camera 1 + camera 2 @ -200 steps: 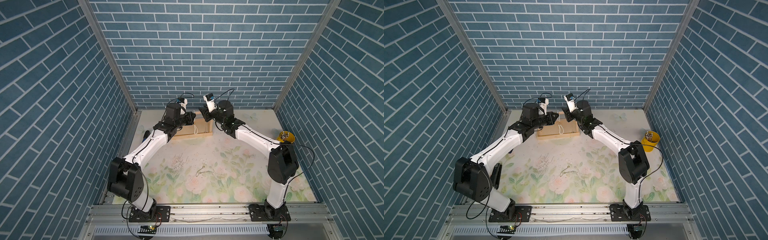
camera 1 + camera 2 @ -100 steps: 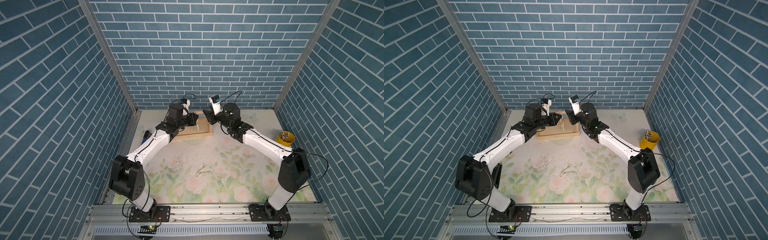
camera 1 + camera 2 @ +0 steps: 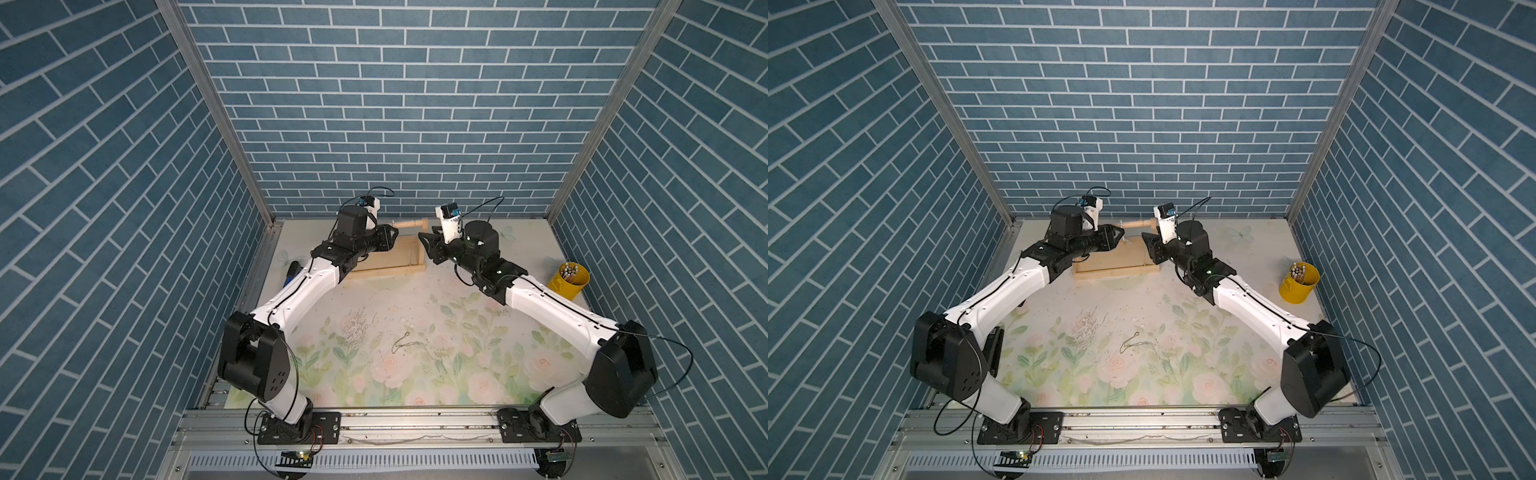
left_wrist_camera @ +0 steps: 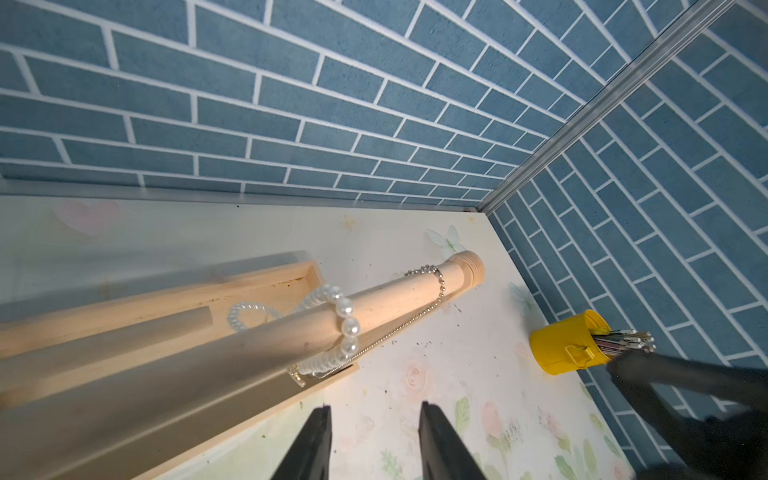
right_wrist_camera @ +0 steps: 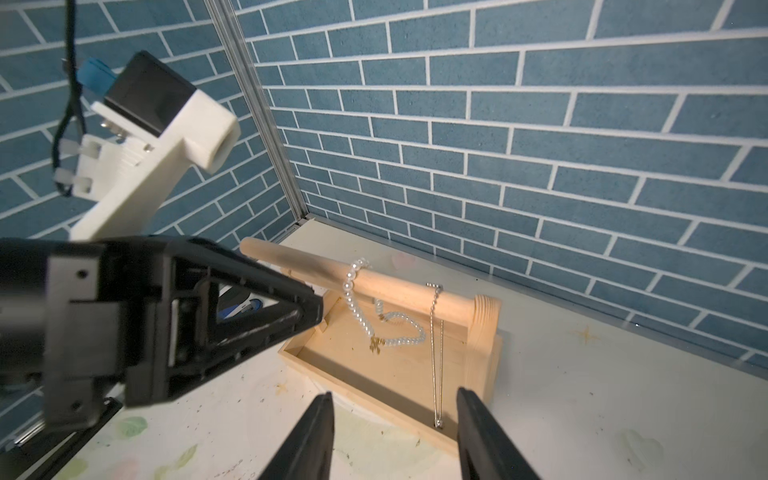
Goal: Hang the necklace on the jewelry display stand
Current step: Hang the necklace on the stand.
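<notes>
The pearl necklace (image 5: 357, 307) is hanging on the jewelry display stand (image 5: 399, 289); left gripper (image 4: 374, 415) and right gripper (image 5: 395, 399) are hovering, jaws spread, empty. Backing straight out avoids snagging.

You're looking at blue brick walls (image 3: 395, 104) filling the top and sides of both top views; aluminium corner posts (image 3: 217, 112) are running diagonally down; a floral mat (image 3: 415, 386) is covering the floor, lower centre.

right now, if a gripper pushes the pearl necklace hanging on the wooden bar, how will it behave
Probably floppy: the pearl necklace drapes over the bar and sags in a loose loop. Likely slides sideways easily, since the bar looks smooth and round.
</notes>
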### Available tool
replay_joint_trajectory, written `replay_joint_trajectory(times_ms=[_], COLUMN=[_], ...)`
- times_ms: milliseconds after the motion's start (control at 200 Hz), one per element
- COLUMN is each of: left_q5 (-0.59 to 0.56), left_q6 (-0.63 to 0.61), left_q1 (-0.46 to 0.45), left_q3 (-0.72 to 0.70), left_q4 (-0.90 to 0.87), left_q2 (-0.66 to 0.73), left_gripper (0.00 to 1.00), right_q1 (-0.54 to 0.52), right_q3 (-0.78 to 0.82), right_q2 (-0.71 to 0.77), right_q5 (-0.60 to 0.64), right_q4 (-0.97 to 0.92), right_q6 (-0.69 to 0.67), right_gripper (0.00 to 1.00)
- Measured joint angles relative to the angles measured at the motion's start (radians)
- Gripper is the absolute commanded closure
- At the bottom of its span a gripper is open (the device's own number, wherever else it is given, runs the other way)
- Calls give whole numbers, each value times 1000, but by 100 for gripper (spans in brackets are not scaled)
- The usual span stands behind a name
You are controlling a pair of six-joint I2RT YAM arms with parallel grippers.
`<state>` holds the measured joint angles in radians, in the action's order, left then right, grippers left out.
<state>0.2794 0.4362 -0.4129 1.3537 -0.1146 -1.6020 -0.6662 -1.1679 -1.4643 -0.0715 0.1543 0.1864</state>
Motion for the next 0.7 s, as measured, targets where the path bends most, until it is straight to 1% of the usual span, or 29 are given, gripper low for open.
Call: replay_joint_trajectory(times_ms=[165, 315, 470, 560, 635, 700], left_q5=[-46, -120, -170, -184, -190, -192], left_q6=[-31, -66, -93, -99, -102, -103], left_q1=[0, 0, 1, 2, 2, 2], left_q3=[-3, -9, -24, -47, -96, -168], left_q4=[-44, -99, -119, -124, -127, -135], left_q2=[16, 87, 171, 206, 242, 286], left_gripper=[46, 41, 41, 41, 42, 42], right_q1=[0, 0, 0, 0, -3, -12], right_q3=[153, 245, 332, 376, 403, 418], right_q2=[138, 172, 172, 170, 160, 137], right_q5=[5, 8, 6, 5, -5, -9], right_q4=[-27, -44, -55, -50, -35, -26], right_q6=[37, 62, 106, 135, 160, 178], right_gripper=[49, 49, 50, 54, 56, 56])
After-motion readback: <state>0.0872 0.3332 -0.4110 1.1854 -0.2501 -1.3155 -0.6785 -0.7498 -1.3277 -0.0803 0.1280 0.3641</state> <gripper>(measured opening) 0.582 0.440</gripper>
